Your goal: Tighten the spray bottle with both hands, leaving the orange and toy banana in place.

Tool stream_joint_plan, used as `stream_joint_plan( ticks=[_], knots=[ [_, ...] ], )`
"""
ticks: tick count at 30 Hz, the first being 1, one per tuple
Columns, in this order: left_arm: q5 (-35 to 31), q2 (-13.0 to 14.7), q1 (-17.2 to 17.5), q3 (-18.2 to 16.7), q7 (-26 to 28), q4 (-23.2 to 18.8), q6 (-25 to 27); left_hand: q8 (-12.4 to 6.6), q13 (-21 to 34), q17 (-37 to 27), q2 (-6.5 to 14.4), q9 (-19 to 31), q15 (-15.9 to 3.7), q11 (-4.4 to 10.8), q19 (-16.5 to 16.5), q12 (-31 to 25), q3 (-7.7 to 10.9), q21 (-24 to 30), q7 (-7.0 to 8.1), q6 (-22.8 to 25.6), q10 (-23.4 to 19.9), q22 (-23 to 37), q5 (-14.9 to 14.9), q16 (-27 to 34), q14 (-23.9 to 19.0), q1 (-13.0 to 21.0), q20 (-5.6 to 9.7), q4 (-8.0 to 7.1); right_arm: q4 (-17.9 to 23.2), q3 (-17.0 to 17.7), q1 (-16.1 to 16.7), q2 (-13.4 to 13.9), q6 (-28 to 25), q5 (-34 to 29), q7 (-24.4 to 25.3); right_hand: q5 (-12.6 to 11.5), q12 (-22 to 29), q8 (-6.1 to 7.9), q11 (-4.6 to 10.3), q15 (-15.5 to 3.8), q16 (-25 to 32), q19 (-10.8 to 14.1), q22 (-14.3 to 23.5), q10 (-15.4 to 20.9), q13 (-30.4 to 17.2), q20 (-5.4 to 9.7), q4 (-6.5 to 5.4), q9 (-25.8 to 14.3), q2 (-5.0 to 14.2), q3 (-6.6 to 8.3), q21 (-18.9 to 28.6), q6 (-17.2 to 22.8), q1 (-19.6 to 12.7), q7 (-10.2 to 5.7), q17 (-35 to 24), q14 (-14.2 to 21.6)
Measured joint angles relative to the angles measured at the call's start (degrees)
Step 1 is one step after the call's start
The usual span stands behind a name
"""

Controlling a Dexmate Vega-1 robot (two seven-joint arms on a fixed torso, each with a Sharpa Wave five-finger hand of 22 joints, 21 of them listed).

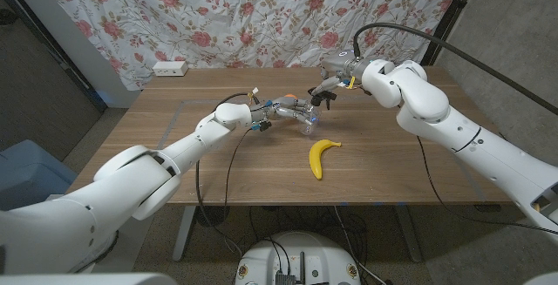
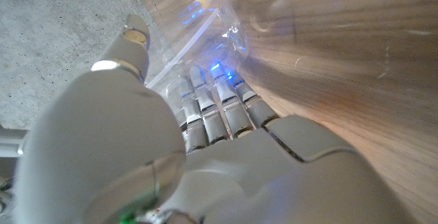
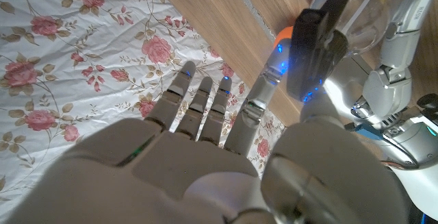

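Gripping the clear spray bottle (image 1: 307, 125) body with your left hand (image 1: 292, 111), fingers wrapped round it, so the holding half looks sorted. Your right hand (image 1: 329, 91) is at the black spray head (image 3: 316, 42), thumb and a finger on either side; whether it's truly clamped I can't tell. You're at the twist step, I'd say: next needs a firm pinch and a turn against the left. The bottle seems tipped, long axis running from left hand toward right. Banana (image 1: 322, 157) sits just in front of it, orange (image 3: 283, 33) right behind.
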State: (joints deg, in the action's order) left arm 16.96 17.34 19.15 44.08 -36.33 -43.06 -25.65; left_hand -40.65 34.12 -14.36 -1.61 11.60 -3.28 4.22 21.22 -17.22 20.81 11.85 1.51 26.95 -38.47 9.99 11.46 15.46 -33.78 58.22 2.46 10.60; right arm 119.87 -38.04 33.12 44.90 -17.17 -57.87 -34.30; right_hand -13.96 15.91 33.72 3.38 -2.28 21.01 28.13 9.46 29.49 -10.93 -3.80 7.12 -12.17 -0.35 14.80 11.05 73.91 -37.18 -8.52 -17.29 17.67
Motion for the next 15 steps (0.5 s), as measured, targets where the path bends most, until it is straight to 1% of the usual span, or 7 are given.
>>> stream_joint_plan(
  ticks=[2,5,7,11,12,15],
  knots=[
    [0.0,0.1,0.2,0.0,0.3,-0.4,0.2,0.0,0.0,0.0,0.0,0.0,0.0,0.0,0.0,0.0,0.0,0.0,0.0,0.0,0.0,0.0,0.0,0.0,0.0,0.0,0.0,0.0,0.1,-0.1,0.1,-0.2,-0.2,-0.2,-0.1,0.1,0.0,0.0,0.2,-0.05,0.3,0.0,0.0,0.3,0.0,-0.04,0.0,0.0,0.01,0.0,0.0,0.3,0.0,0.31,0.0,0.3],
    [0.0,0.5,0.7,-0.2,0.7,-1.5,0.8,0.0,0.0,0.0,0.0,0.0,0.0,0.0,0.0,0.2,0.0,0.0,0.0,0.0,0.0,0.0,0.0,0.0,0.0,0.0,0.0,0.0,0.5,-0.2,0.3,-0.8,-1.7,-1.1,-0.7,0.4,0.1,0.0,0.0,-0.11,0.5,0.2,0.0,0.6,0.0,-0.2,0.0,0.0,0.4,0.0,0.0,0.8,0.4,0.42,0.0,0.6],
    [0.1,0.7,0.9,-0.2,0.9,-2.0,1.0,0.0,0.0,0.0,0.0,0.0,0.0,0.01,0.0,0.2,0.0,0.0,0.0,0.0,0.0,0.0,0.0,0.0,0.0,0.0,0.0,0.0,0.6,-0.3,0.4,-1.0,-2.3,-1.3,-1.0,0.4,0.1,0.0,0.21,-0.08,0.5,0.2,0.0,0.8,0.0,-0.2,0.0,0.0,0.38,0.0,0.0,1.2,0.4,0.43,0.0,0.9],
    [0.1,1.1,1.4,-0.3,1.3,-2.9,1.6,0.0,0.0,0.0,0.0,0.0,0.0,0.01,0.0,0.3,0.0,0.0,0.0,0.0,0.0,0.0,0.0,0.0,0.0,0.0,0.0,0.0,1.0,-0.4,0.6,-1.7,-3.7,-1.9,-1.6,0.4,0.1,0.0,0.0,-0.08,0.5,0.4,0.0,1.2,0.0,-0.82,0.0,0.1,0.56,0.0,0.0,1.3,0.6,0.51,0.0,0.9],
    [0.1,1.2,1.6,-0.4,1.5,-3.3,1.8,0.0,0.0,0.0,0.0,0.0,0.0,0.01,0.0,0.4,0.0,0.0,0.0,0.0,0.0,0.0,0.0,0.0,0.0,0.0,0.0,0.0,1.1,-0.5,0.6,-1.9,-4.3,-2.2,-1.9,0.4,0.1,-0.01,0.0,-0.31,0.5,0.4,0.0,1.2,0.0,-0.85,0.0,0.2,0.6,-0.01,0.0,1.5,0.6,0.72,0.0,1.1],
    [0.2,1.5,1.9,-0.4,1.8,-4.0,2.1,0.0,0.0,0.0,0.0,0.0,0.0,0.02,0.0,0.4,0.0,0.0,0.0,0.0,0.0,0.0,0.0,0.0,0.0,0.0,0.0,0.0,1.2,-0.6,0.7,-2.2,-5.3,-2.6,-2.4,0.4,0.1,0.21,-0.31,-0.08,0.5,0.3,0.0,1.5,0.0,-0.94,0.01,0.4,0.61,-0.01,0.0,1.6,0.6,0.82,0.0,1.5]
  ],
)
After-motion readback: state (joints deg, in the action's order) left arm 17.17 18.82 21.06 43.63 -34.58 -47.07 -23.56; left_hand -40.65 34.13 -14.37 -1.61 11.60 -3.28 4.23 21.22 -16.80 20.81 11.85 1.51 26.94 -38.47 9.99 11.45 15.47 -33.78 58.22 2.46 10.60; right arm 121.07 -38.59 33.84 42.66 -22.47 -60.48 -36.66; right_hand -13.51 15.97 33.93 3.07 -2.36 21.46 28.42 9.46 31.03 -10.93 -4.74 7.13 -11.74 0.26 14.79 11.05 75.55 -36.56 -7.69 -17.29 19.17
